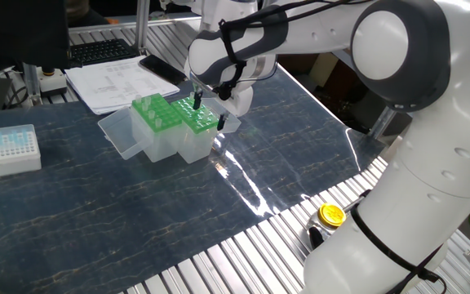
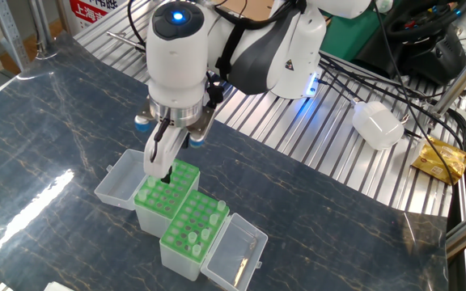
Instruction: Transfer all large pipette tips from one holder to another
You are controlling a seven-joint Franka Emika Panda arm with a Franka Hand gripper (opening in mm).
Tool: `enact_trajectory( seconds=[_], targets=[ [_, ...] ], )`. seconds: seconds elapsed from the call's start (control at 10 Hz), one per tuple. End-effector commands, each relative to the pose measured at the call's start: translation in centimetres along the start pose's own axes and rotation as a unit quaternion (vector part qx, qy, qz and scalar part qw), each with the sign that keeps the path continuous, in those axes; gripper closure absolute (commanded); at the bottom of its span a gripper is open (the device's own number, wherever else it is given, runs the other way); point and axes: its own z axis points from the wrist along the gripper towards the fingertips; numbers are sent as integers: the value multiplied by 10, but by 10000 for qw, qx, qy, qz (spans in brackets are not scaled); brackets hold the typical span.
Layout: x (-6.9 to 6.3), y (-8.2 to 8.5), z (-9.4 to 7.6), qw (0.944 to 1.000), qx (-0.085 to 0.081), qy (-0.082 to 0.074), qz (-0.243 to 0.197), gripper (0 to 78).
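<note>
Two green-topped holders stand side by side on the dark mat, each with its clear lid folded open. One holder (image 2: 191,229) (image 1: 154,114) carries several large pipette tips (image 2: 214,212), clear cones with round collars standing up. The other holder (image 2: 168,188) (image 1: 200,117) shows at least one tip that I can make out. My gripper (image 2: 163,167) (image 1: 210,111) hangs just over this second holder, pointing down. In one fixed view its two dark fingertips (image 1: 199,100) stand apart with nothing visible between them.
A small white box of bluish tips (image 1: 8,149) sits at the mat's left end, and papers (image 1: 113,86) lie behind the holders. A yellow-capped object (image 1: 331,215) rests on the slatted metal edge. A white adapter (image 2: 378,124) and cables lie on the far rails.
</note>
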Motion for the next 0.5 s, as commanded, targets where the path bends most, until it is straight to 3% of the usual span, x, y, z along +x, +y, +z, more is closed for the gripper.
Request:
enact_trajectory(
  seconds=[0.1, 0.5],
  targets=[
    [0, 1, -1, 10000, -29, -10, -17, 764],
    [0, 1, -1, 10000, -29, -10, -17, 764]
  ],
)
